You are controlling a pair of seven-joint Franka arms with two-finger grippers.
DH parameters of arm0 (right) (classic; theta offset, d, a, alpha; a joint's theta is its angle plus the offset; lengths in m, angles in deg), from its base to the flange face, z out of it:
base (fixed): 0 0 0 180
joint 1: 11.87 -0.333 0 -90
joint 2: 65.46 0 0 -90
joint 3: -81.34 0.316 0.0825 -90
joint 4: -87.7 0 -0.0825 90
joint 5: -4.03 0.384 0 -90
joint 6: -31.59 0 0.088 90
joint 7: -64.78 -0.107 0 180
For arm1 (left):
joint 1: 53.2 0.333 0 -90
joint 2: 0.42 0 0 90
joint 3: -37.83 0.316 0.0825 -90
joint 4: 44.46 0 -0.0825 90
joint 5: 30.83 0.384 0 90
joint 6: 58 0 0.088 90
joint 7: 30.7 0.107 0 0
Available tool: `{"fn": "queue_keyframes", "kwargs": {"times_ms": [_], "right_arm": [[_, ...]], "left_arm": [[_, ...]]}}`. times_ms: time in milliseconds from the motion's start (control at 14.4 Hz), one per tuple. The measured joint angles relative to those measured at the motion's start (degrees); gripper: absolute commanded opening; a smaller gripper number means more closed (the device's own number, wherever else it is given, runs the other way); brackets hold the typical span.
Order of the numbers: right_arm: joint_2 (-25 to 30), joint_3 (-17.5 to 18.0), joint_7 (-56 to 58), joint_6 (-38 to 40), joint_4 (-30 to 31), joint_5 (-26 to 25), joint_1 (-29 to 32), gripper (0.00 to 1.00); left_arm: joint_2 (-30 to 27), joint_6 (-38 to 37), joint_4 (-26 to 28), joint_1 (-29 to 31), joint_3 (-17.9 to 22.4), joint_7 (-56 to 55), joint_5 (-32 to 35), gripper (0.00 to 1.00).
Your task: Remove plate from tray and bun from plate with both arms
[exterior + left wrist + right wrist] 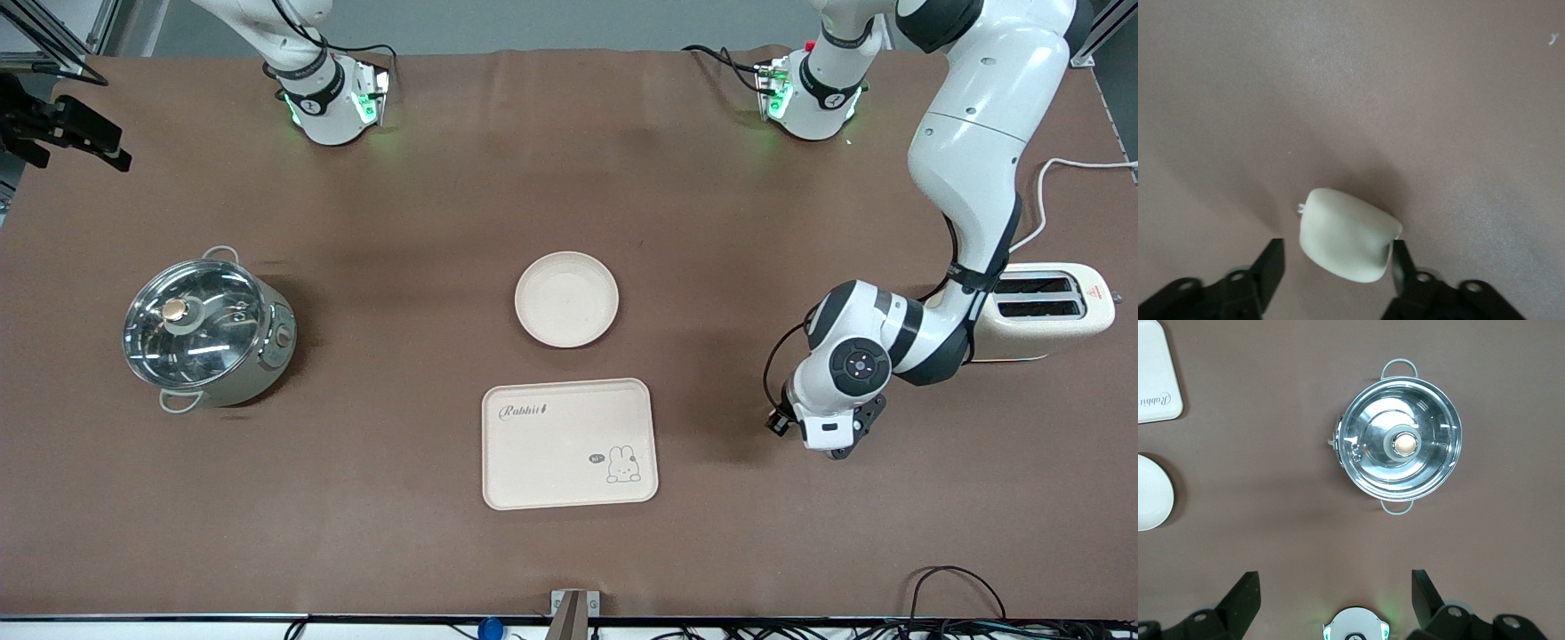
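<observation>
The round cream plate lies on the brown table at mid-table, just farther from the front camera than the rabbit tray. The pale bun lies on the table between the open fingers of my left gripper. One finger is at the bun's side and the other stands clear of it. In the front view the left gripper is low over the table near the toaster and hides the bun. My right gripper is open and empty, high above its own base, at the left edge of the front view. The plate's edge shows in the right wrist view.
A cream rectangular tray with a rabbit drawing lies nearer the front camera than the plate. A steel pot with a glass lid stands toward the right arm's end. A cream toaster stands toward the left arm's end, with a white cable beside it.
</observation>
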Motion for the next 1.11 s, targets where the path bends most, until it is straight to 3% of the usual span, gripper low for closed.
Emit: {"fn": "queue_keyframes", "kwargs": {"times_ms": [416,763,1110], "right_arm": [[-0.35,-0.03,0.10,-3.51,-0.01,-0.25,1.24,1.00],[-0.38,0.20,0.10,-3.83,-0.21,-0.25,1.24,1.00],[-0.38,0.36,0.10,-3.97,-0.35,-0.25,1.23,1.00]], "left_arm": [[-5.34,-1.97,-1.31,0.05,-2.02,4.94,0.00,1.00],[-17.85,-12.65,-4.35,0.27,-3.37,23.12,-2.64,1.00],[-26.80,-23.69,-6.65,2.97,-3.36,42.60,-7.87,1.00]]}}
